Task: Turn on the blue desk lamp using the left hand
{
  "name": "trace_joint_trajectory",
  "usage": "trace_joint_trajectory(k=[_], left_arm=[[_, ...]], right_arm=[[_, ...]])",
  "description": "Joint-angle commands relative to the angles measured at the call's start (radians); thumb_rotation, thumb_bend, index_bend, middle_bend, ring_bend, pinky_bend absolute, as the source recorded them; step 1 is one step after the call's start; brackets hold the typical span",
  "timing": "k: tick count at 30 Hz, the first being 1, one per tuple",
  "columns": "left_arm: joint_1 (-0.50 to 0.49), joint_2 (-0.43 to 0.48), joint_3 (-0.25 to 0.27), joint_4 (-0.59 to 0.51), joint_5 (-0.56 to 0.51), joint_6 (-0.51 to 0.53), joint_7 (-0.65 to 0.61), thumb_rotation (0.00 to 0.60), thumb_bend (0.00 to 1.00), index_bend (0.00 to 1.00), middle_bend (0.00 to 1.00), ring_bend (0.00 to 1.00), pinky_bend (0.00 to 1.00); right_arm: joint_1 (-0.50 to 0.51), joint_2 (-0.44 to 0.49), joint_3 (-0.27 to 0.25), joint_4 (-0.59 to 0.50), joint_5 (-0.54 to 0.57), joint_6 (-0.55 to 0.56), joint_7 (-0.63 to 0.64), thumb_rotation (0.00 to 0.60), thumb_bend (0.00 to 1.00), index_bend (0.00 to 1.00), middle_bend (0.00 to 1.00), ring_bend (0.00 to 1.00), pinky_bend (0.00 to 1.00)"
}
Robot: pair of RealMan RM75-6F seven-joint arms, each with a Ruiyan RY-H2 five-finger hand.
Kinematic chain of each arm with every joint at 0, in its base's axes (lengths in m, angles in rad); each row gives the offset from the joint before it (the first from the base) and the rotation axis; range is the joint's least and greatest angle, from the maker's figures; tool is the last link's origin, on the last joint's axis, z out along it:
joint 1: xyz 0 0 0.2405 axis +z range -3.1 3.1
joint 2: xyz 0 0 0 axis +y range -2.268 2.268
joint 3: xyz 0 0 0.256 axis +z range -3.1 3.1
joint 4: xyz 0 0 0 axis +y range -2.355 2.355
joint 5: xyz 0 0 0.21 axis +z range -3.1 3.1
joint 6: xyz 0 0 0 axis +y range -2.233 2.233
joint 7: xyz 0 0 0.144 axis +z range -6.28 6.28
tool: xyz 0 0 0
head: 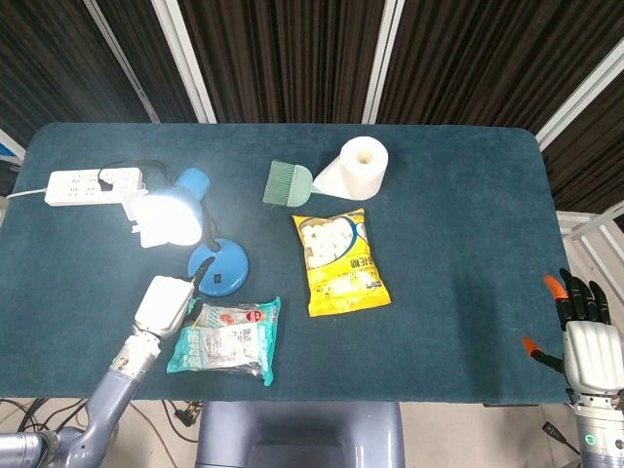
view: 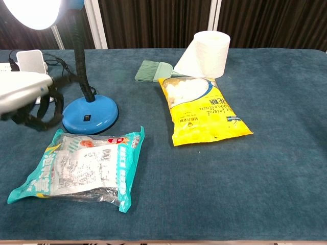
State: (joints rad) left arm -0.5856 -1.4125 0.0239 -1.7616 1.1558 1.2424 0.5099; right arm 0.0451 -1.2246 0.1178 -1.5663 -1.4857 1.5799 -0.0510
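Note:
The blue desk lamp stands at the left of the table, its round base [head: 219,265] [view: 91,116] flat on the cloth with a small black switch on top. Its shade [head: 172,216] [view: 34,10] glows white, so the lamp is lit. My left hand [head: 164,304] [view: 28,97] hovers just left of the base, lifted off it, fingers curled under and holding nothing. My right hand [head: 583,336] hangs beyond the table's right front corner, fingers apart and empty; the chest view does not show it.
A teal snack bag [head: 226,336] [view: 84,168] lies in front of the lamp base. A yellow bag [head: 339,261], a paper roll [head: 356,168] and a green brush [head: 288,183] sit mid-table. A power strip [head: 93,185] and white phone stand [view: 34,71] are at far left.

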Motion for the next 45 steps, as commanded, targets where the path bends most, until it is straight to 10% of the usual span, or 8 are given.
trace_joint_trajectory(k=[1, 8, 16, 27, 35, 45], left_arm=[[0.055, 0.047, 0.016, -0.031, 0.067, 0.073, -0.001, 0.600, 0.34, 0.22, 0.34, 0.29, 0.42], [0.142, 0.155, 0.090, -0.087, 0.051, 0.128, 0.073, 0.600, 0.19, 0.03, 0.07, 0.02, 0.19], [0.267, 0.215, 0.130, -0.003, 0.074, 0.184, -0.098, 0.600, 0.13, 0.00, 0.00, 0.00, 0.12], [0.360, 0.198, 0.059, 0.177, 0.150, 0.277, -0.315, 0.600, 0.13, 0.52, 0.09, 0.00, 0.12], [0.386, 0.221, 0.039, 0.138, 0.137, 0.254, -0.300, 0.600, 0.13, 0.11, 0.01, 0.00, 0.12], [0.435, 0.250, 0.015, 0.072, 0.155, 0.312, -0.243, 0.600, 0.13, 0.04, 0.00, 0.00, 0.12]], right_arm=[[0.000, -0.001, -0.001, 0.001, -0.001, 0.000, 0.001, 0.600, 0.22, 0.13, 0.06, 0.09, 0.00], [-0.001, 0.000, -0.003, -0.004, -0.006, 0.003, -0.007, 0.600, 0.22, 0.13, 0.06, 0.09, 0.00], [-0.003, 0.001, -0.007, -0.011, -0.014, 0.007, -0.011, 0.600, 0.22, 0.13, 0.06, 0.09, 0.00], [-0.002, 0.000, -0.008, -0.010, -0.020, 0.007, -0.008, 0.600, 0.22, 0.13, 0.06, 0.09, 0.00], [-0.006, 0.011, -0.018, -0.027, -0.040, 0.015, -0.019, 0.600, 0.22, 0.14, 0.06, 0.09, 0.00], [-0.013, 0.059, -0.040, -0.104, -0.043, -0.005, -0.087, 0.600, 0.22, 0.14, 0.06, 0.09, 0.00]])
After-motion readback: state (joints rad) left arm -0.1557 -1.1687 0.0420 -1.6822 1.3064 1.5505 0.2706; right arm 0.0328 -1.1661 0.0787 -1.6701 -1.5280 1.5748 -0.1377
